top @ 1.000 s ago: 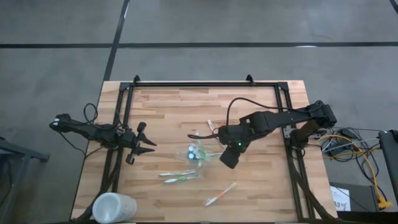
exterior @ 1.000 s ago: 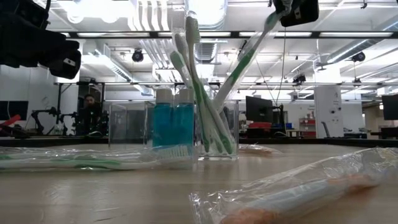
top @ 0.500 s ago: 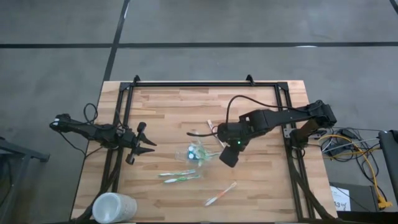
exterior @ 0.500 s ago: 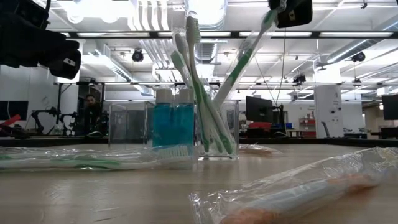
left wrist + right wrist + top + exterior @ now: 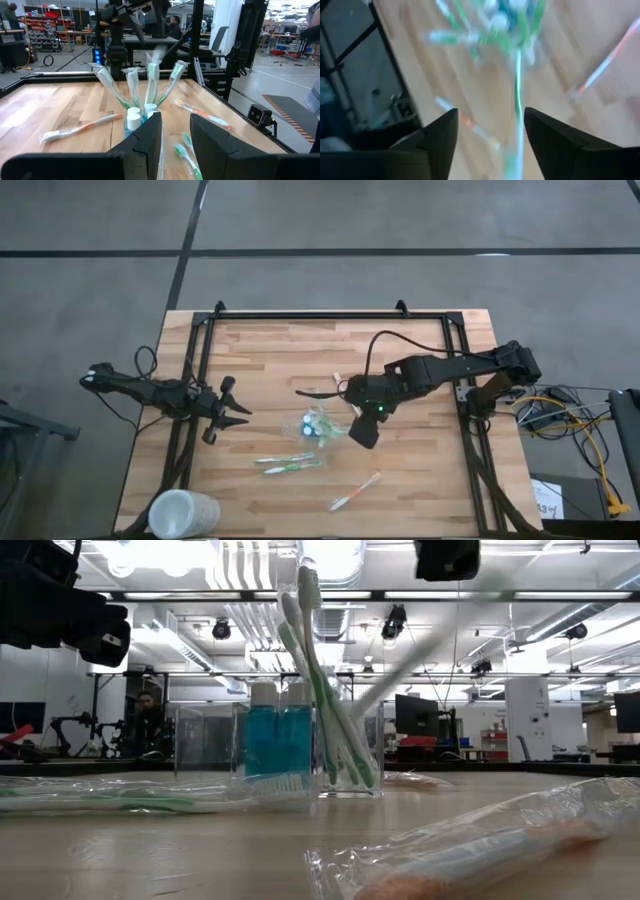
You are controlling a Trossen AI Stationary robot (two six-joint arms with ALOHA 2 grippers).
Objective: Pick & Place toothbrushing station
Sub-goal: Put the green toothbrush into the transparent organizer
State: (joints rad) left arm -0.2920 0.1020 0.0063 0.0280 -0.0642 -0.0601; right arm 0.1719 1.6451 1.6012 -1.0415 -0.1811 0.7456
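The toothbrushing station (image 5: 318, 425) is a see-through holder standing on its base mid-table, with blue tubes (image 5: 280, 740) and several green-and-white toothbrushes (image 5: 310, 670) leaning in it. My right gripper (image 5: 447, 558) hangs open above its right side. One green toothbrush (image 5: 410, 655), blurred, slants up from the holder toward those fingers and shows between them in the right wrist view (image 5: 518, 105). My left gripper (image 5: 228, 416) waits open at the table's left, pointing level at the holder (image 5: 142, 112).
Wrapped toothbrushes lie flat around the holder: green ones (image 5: 288, 465) nearer the front edge, an orange one (image 5: 355, 492) at front right, another (image 5: 340, 385) just behind. A frosted white cup (image 5: 183, 515) stands at the front left corner. A black frame (image 5: 330, 315) borders the table.
My right gripper has opened and let go of the green toothbrush it held by the upper end. It has also turned a little. The brush's lower end stays in the holder, and its upper end, now blurred, drops away from the fingers.
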